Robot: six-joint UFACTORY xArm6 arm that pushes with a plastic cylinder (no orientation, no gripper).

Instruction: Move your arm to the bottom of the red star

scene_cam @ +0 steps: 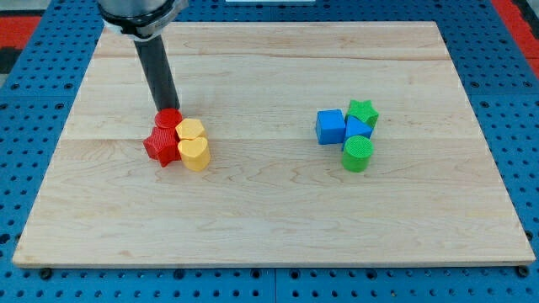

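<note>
The red star (160, 145) lies on the wooden board (269, 219) at the view's left of centre. It touches a red cylinder (168, 119) just above it, a yellow hexagon-like block (191, 130) and a yellow heart (194, 154) to its right. My tip (167, 111) stands right behind the red cylinder, above the red star in the view; its very end is partly hidden by the cylinder. The rod rises towards the view's top left.
A second cluster sits at the view's right of centre: a blue cube (330, 126), a green star (363, 112), a blue block (358, 128) and a green cylinder (358, 154). The board lies on a blue pegboard surface.
</note>
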